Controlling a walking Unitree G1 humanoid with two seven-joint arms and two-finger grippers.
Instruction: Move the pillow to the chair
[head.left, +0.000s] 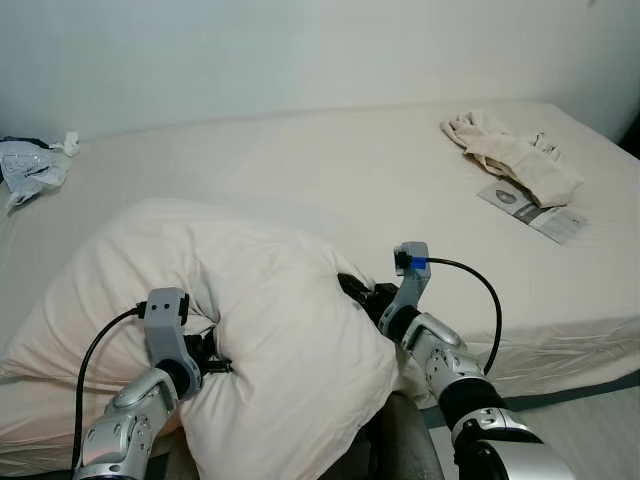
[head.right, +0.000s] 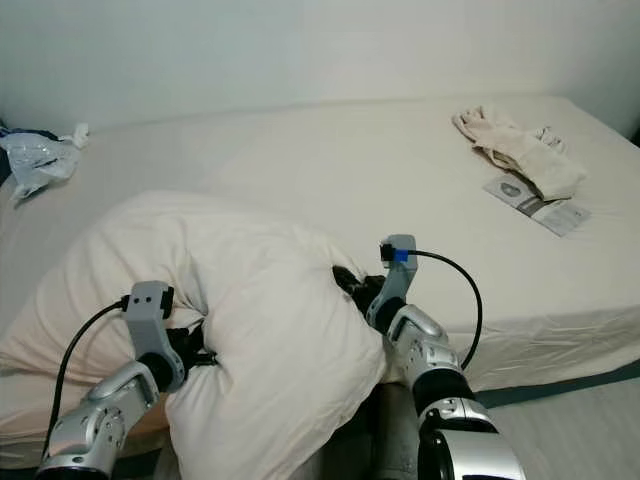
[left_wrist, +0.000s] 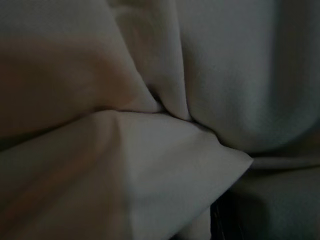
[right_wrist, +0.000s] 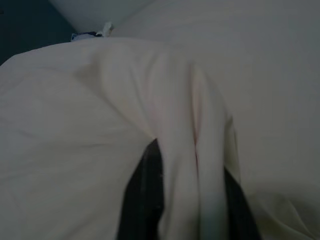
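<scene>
A big, soft, cream pillow lies bunched on the near edge of the bed, its smooth cloth pulled into deep folds and its near corner hanging over the edge toward the robot. The bed is covered by a plain off-white sheet, flat and lightly creased.

The left claw is buried in a fold on the pillow's left side; its wrist view shows close, dim cloth gathered into creases, and whether its fingers are pressed together cannot be told. The right claw is at the pillow's right side, near the bed's edge. In its wrist view the two black fingers stand either side of a raised ridge of pillow cloth, pinching it between them. The pillow thus sits between the two silver arms, touching both.

At the bed's far right lies a crumpled pale cloth with a flat printed leaflet just beside it. At the far left sits a crinkled bag.
</scene>
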